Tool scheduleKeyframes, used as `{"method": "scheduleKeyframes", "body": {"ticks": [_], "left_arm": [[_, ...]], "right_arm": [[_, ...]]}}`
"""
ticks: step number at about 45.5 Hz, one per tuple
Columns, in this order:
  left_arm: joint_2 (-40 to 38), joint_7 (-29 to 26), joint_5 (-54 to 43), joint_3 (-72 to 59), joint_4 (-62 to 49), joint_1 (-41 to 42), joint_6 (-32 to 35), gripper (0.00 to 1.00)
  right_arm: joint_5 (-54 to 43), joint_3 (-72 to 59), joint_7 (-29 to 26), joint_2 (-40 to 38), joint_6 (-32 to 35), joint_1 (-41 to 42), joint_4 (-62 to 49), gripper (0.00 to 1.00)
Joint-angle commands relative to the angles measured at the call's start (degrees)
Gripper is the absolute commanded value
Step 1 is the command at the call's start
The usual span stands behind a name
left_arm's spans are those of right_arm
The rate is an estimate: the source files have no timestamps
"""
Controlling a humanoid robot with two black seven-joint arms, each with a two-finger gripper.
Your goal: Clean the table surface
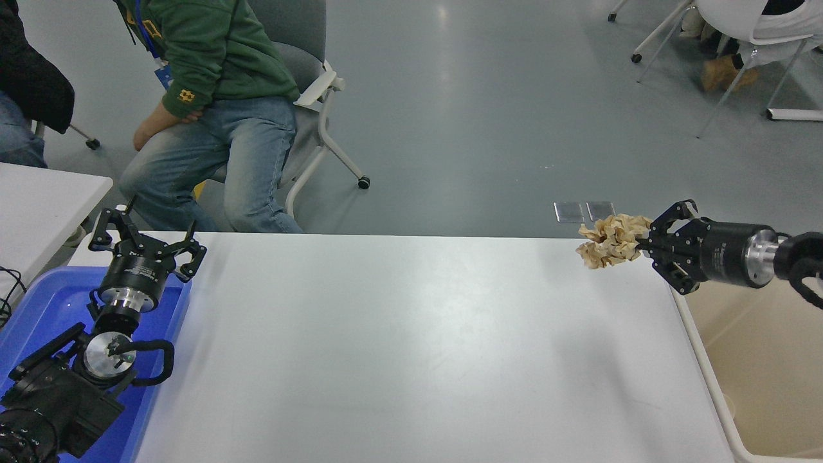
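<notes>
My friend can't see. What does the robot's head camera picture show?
The right gripper holds a crumpled brown paper ball in the air near the white table's far right corner, beside a beige bin. The left gripper rests open over a blue tray.

Count, head view:
- 2 black grippers: left gripper (146, 244), right gripper (649, 243)
- 1 crumpled brown paper wad (609, 240)
- 1 big white table surface (398, 347), plus 1 smaller table (45, 199) at far left
- 1 blue tray (38, 315)
- 1 beige bin (759, 360)
- 1 seated person in green top (212, 58)
- 2 floor plates (585, 211)
</notes>
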Motion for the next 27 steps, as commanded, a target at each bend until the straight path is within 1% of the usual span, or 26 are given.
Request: {"method": "scheduleKeyframes", "body": {"ticks": [1,13,22,27], "left_arm": [[0.00,0.00,0.03,0.00,0.00,0.00,0.00,1.00],[0.00,0.00,0.03,0.00,0.00,0.00,0.00,1.00],[0.00,0.00,0.03,0.00,0.00,0.00,0.00,1.00],[0.00,0.00,0.03,0.00,0.00,0.00,0.00,1.00]], "right_arm": [[0.23,0.41,0.56,-9.48,4.64,-0.16,2.16,0.00],[-0.21,0.68,1.79,-14.23,6.05,-0.51,0.22,0.00],[-5.74,-0.03,7.23,-14.32,6.57,-2.88,-3.90,0.00],[-9.35,-0.47,10.39,-12.75,6.57,-4.90,-9.61,0.00]]}}
